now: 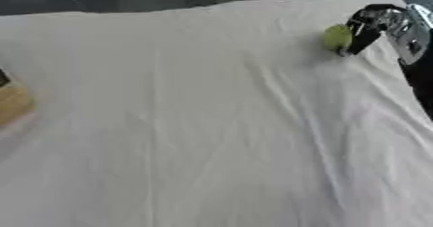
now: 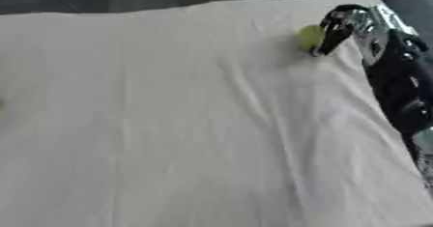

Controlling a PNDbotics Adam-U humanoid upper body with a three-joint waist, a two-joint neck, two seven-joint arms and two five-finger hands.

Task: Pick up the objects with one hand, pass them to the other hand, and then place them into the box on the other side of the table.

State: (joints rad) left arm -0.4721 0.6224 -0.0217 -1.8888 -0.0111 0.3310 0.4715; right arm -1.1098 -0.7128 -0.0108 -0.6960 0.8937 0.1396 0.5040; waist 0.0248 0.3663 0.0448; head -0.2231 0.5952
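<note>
The right hand [image 2: 342, 25] reaches in from the table's far right corner, its black fingers [image 1: 362, 40] curled down against the right side of a small yellow-green ball [image 1: 336, 37]. Whether the fingers actually close round the ball or only touch its side cannot be told. The ball is round, so it has no long axis and points no way in particular; it sits on the white cloth [image 1: 211, 124] close to the far right corner of the table, just in from the right edge. Behind the hand, the black and silver forearm [image 2: 397, 81] runs back along the table's right edge.

At the left edge, about halfway down, a corner of a wooden box [image 1: 13, 103] shows; its inside is out of view. The cloth is creased, with long folds running from the far side towards the near edge.
</note>
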